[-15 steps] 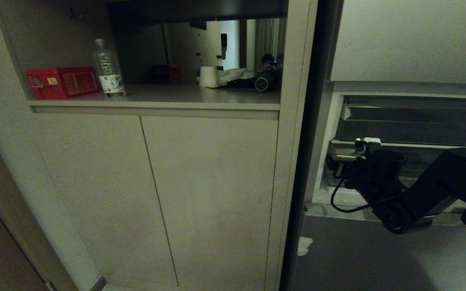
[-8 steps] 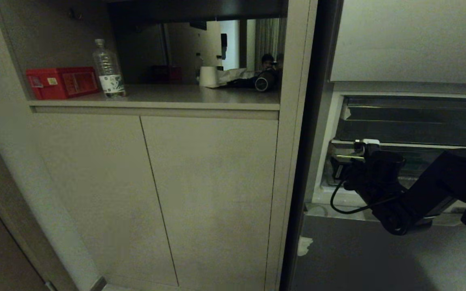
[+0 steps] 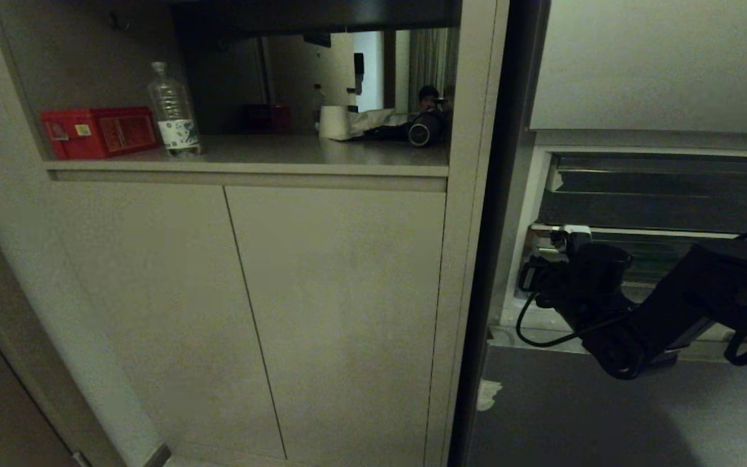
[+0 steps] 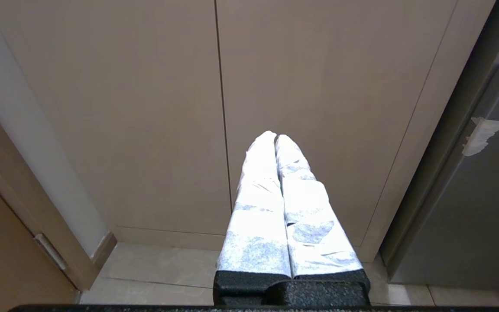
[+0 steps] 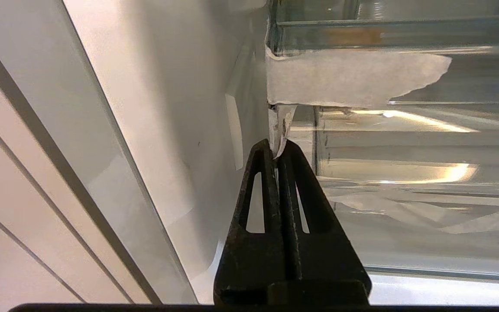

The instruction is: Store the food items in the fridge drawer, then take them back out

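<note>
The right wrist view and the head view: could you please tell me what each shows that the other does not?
Only the right wrist view shows the right gripper shut, fingertips pinching a hanging tape scrap at the clear plastic bin. Only the head view shows the cupboard shelf with a red box and water bottle. Both show the shut fridge drawer.

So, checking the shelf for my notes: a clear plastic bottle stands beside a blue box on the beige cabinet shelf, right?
Not quite: the box beside the clear plastic bottle is red, not blue. The head view shows both standing on the beige cabinet shelf.
</note>
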Motion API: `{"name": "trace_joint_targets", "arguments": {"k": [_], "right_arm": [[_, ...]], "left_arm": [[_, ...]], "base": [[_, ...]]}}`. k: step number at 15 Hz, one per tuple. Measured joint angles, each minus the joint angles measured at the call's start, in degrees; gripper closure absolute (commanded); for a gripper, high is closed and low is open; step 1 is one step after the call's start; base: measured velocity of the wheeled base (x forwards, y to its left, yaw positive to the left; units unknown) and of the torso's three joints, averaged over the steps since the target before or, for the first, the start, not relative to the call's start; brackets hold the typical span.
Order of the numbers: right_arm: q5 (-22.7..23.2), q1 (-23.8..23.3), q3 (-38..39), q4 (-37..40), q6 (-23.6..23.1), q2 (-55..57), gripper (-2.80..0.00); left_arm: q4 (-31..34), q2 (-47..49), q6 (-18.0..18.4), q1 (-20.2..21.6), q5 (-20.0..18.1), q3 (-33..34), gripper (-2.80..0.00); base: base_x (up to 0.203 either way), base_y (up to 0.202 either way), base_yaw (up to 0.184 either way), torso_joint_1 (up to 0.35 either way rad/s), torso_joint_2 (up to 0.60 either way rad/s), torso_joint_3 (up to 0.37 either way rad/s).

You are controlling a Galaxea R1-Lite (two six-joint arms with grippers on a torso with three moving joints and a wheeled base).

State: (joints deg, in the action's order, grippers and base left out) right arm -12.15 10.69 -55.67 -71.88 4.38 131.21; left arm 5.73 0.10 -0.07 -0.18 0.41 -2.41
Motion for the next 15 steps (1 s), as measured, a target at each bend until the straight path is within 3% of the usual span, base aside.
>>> {"name": "trace_joint_targets", "arguments": {"k": [6, 15], "right_arm": [[-0.27, 0.20, 2.43, -0.08, -0.09, -1.59, 0.00], [0.39, 0.33, 20.03, -1.34, 0.69, -12.92, 0.00]], "left_arm": [[0.00, 0.00, 0.00, 0.00, 0.00, 0.02, 0.00], [0.02, 0.00, 0.00, 0.00, 0.00, 0.00, 0.00]], "base": [[0.000, 0.000, 0.000, 0.000, 0.00, 0.000], [0.000, 0.000, 0.000, 0.000, 0.00, 0.000]]}}
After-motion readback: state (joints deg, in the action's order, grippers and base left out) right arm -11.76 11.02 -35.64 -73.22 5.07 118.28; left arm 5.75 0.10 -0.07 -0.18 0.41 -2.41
